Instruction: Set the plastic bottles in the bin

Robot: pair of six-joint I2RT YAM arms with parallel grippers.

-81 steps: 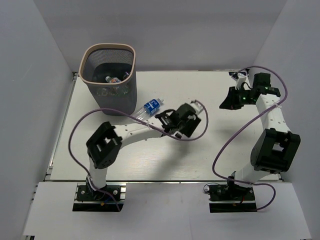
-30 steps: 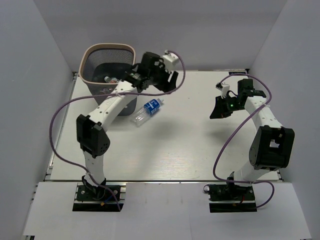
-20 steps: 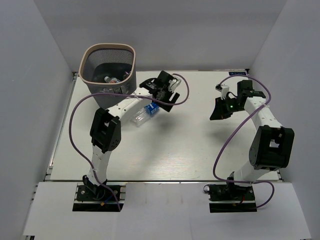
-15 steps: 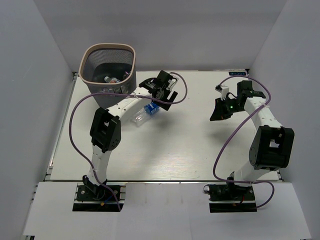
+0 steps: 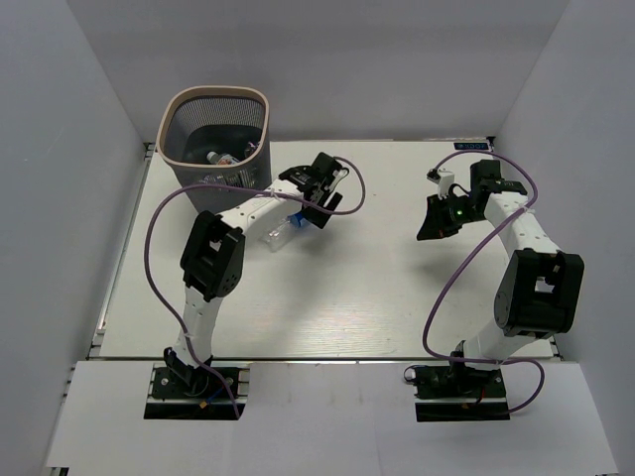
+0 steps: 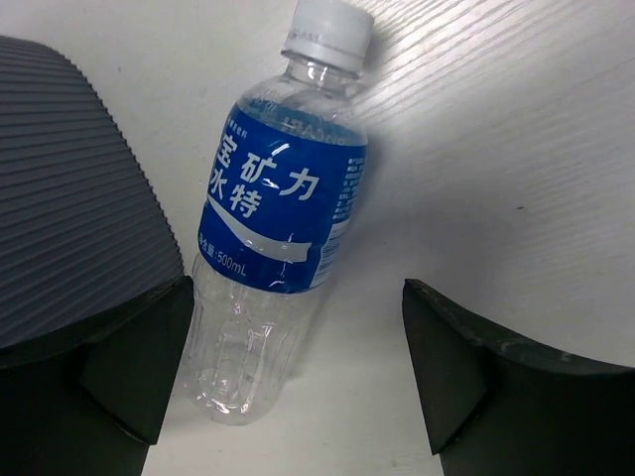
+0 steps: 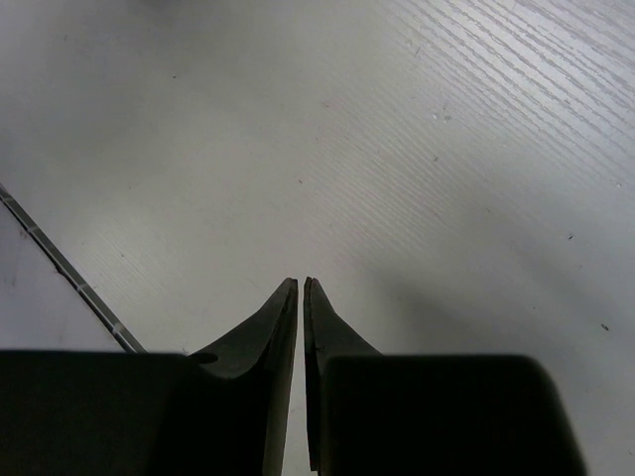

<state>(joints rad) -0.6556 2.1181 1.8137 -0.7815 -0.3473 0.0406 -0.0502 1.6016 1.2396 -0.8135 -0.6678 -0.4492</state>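
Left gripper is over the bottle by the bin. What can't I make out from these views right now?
Top view: the left gripper covers the cap end of the blue-label bottle; only its clear lower body and part of the label show.
Top view: bottles inside the bin are too small and shadowed to count.
Left wrist view: the open fingers run off the bottom edge, so their height above the table is unclear.

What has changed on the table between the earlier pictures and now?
The left hand swung to the dark grey mesh bin, then came down; open, it now straddles the lying clear plastic bottle with blue label, not gripping. The shut right hand drifted slightly inward. Bottle and bin stayed.
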